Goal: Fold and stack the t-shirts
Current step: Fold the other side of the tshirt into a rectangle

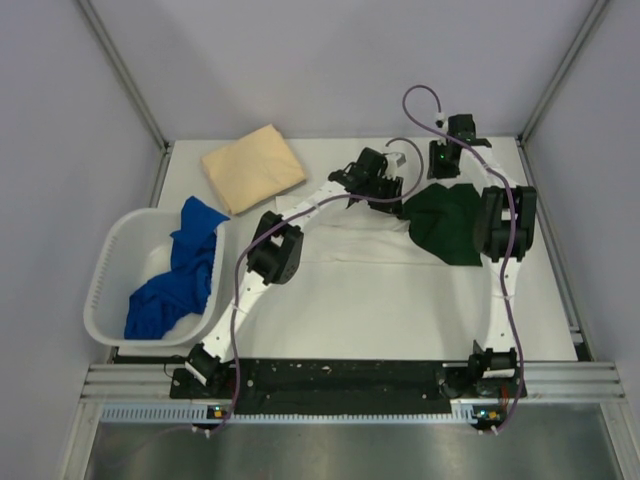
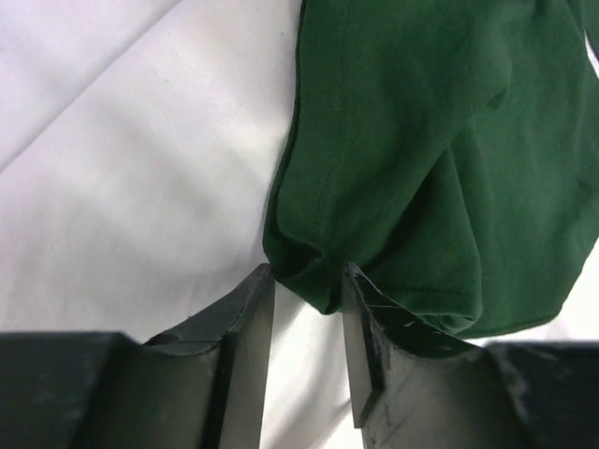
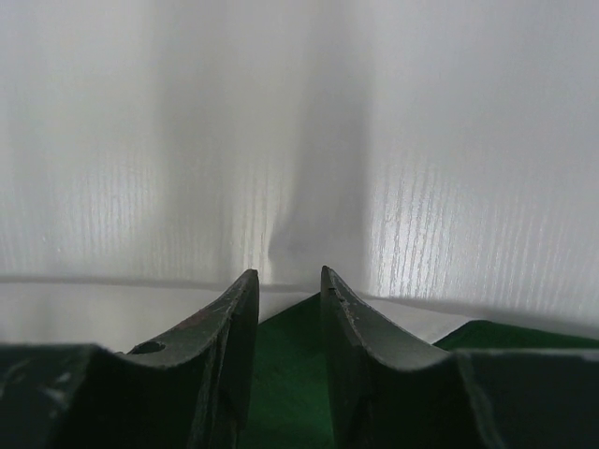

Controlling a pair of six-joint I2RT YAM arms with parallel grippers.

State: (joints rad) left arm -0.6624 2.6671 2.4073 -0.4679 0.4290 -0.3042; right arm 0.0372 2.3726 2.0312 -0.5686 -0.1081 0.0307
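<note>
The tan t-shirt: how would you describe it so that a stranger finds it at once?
Start at the white basket on the left side of the table. Just beyond it, toward the far edge, lies the tan t-shirt. It alone is plain tan and neatly folded; the blue shirts hang crumpled in the basket.

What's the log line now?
white shirt: laid out | left gripper: at green sleeve, grip unclear | right gripper: sleeve's far edge, grip unclear
</note>
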